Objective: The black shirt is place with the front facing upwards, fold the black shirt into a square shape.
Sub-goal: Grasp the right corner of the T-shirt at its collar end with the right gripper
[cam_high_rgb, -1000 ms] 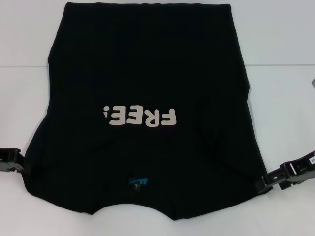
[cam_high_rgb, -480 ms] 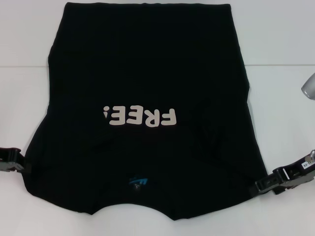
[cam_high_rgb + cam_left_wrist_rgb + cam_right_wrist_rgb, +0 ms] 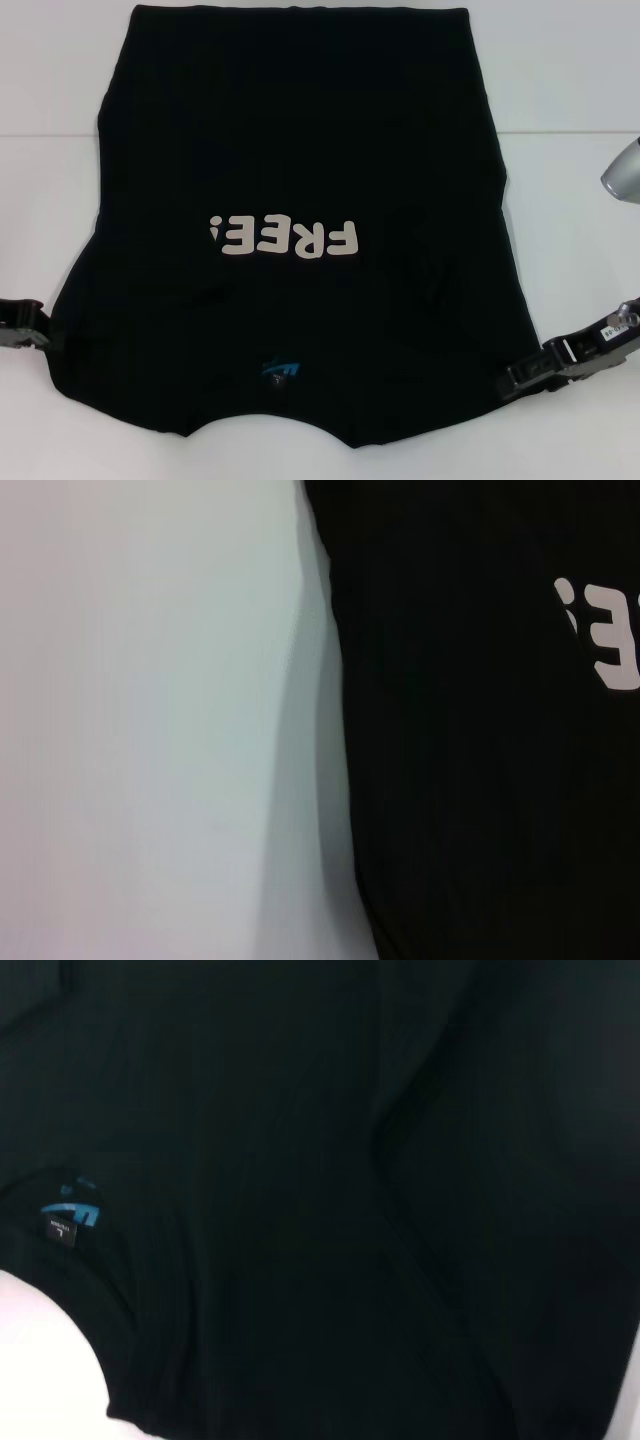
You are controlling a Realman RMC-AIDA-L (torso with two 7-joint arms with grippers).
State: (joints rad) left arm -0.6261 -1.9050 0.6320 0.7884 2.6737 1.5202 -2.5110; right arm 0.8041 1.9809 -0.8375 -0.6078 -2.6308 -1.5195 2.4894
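Fingers on both sides sit right at the shirt's (image 3: 290,230) edges, but I cannot tell from any of my feeds whether the left pair has clenched on cloth or is released, nor whether the right pair is open, though it does not seem to be holding any cloth. My right gripper (image 3: 525,375) reaches in at the shirt's right shoulder corner, near the collar end, its tip touching or overlapping the dark fabric there. My left gripper (image 3: 40,340) is at the opposite shoulder corner, mostly outside the head view.

As for the shirt itself, it lies spread on the white desk (image 3: 570,90), front up, with the "FREE!" print (image 3: 285,238) reading upside down from where I look. The collar and its blue label (image 3: 283,370) are on the near side of the print, the hem on the far side. The sides look fairly straight, so I judge the sleeves may already be tucked in, though black on black hides any fold line and I would not swear to it. A faint crease runs beside the right end of the print.

By my reckoning the job is at an early stage: no fold along the length has been made, and the outline is a broad, uneven shape rather than a neat square. What remains, I think, is gripping the right shoulder corner, and the left one if it is not already held, carrying the collar end over toward the hem, and probably one more fold after that.
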